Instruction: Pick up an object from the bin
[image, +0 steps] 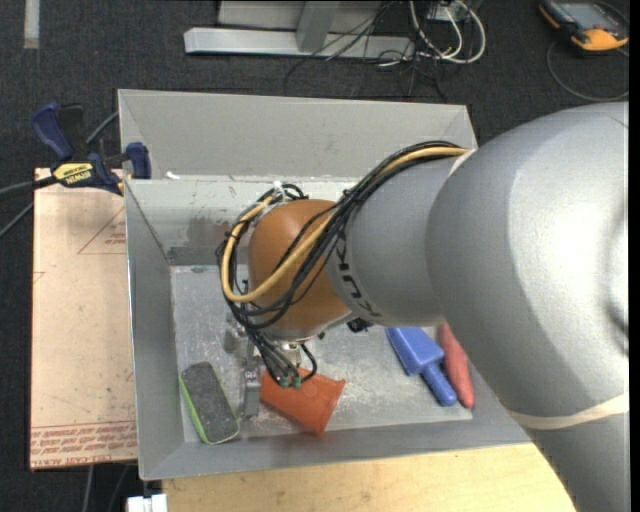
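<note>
My gripper (251, 378) reaches down to the bin floor near the front left, under the arm's orange cover. Just to its right lies an orange-red wedge-shaped thing (305, 402), touching or nearly touching it. To its left a flat grey pad with a green edge (208, 402) lies at a slant by the bin's left wall. The gripper stands in the gap between these two. The cover and cables hide its upper part.
A blue plastic piece (421, 361) and a slim red one (457, 370) lie side by side at the front right, partly under the arm. The big grey arm covers the bin's right half. The bin walls stand close on the left and front.
</note>
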